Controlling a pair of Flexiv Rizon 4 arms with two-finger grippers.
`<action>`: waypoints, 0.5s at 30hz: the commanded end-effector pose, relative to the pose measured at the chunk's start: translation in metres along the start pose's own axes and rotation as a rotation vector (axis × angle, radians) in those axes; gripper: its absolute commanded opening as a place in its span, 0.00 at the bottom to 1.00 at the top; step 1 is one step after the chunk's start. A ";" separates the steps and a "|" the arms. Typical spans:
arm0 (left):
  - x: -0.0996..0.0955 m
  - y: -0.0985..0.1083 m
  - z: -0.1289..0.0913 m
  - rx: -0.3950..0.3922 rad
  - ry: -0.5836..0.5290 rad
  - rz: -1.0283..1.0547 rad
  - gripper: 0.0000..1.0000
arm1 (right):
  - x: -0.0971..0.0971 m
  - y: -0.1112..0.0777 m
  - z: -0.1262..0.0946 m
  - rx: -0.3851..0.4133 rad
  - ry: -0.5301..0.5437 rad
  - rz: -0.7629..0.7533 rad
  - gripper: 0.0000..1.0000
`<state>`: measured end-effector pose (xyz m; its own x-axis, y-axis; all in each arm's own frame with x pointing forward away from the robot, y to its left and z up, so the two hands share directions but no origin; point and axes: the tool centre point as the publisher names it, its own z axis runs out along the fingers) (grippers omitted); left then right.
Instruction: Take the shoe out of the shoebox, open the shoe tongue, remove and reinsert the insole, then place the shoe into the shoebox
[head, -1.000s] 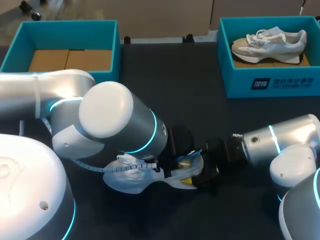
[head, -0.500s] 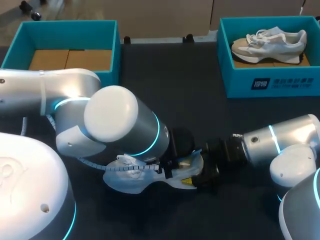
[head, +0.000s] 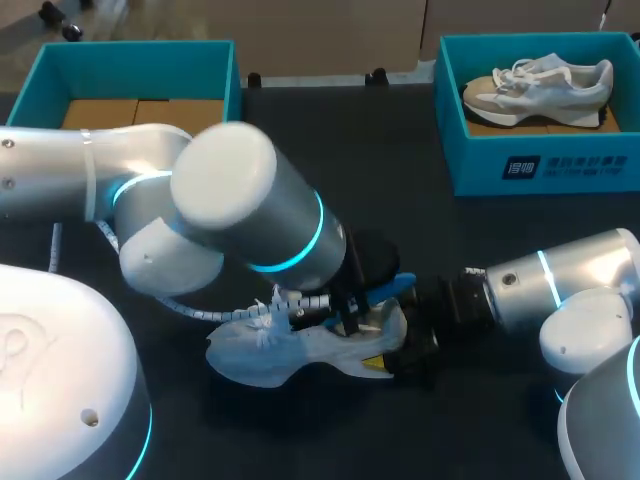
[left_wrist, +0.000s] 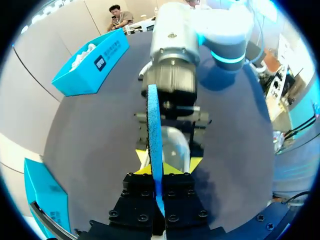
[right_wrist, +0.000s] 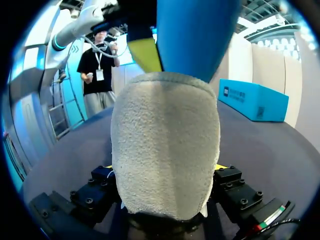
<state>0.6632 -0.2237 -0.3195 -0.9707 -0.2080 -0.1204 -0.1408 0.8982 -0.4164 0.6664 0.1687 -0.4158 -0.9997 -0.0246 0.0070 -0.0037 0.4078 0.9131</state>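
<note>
A white shoe (head: 285, 352) stands upright on the dark table, near the front middle. My right gripper (head: 404, 352) comes in from the right and is shut on the shoe's heel (right_wrist: 165, 145), which fills the space between its fingers (right_wrist: 231, 181). My left gripper (head: 350, 312) hangs over the shoe's opening, shut on the blue insole (head: 392, 288). Seen from the left wrist, the insole (left_wrist: 153, 135) stands edge-on, pinched in my left gripper (left_wrist: 159, 199). It rises out of the shoe's heel (left_wrist: 176, 146), in front of the right arm (left_wrist: 172, 75).
A teal shoebox (head: 545, 168) at the back right holds another grey and beige shoe (head: 540, 85). A second teal box (head: 135, 52) at the back left has brown cardboard inside. My left arm's bulky elbow (head: 225, 200) covers the middle left of the table.
My left gripper has closed on the blue insole and lifted it partly out of the shoe. The left arm has moved only a little. The right gripper has kept still on the heel.
</note>
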 end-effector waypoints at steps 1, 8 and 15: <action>-0.011 -0.009 -0.012 0.007 0.102 -0.002 0.00 | 0.001 0.001 0.001 0.006 -0.001 0.000 0.00; -0.013 -0.034 -0.042 0.076 0.284 -0.003 0.00 | 0.001 0.001 0.001 0.006 -0.001 0.000 0.00; -0.014 -0.055 -0.088 0.173 0.420 0.031 0.00 | 0.001 0.001 0.001 0.006 -0.001 0.000 0.00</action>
<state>0.6663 -0.2573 -0.2323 -0.9858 -0.0274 0.1655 -0.1158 0.8249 -0.5533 0.6664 0.1688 -0.4157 -0.9997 -0.0247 0.0069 -0.0037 0.4078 0.9131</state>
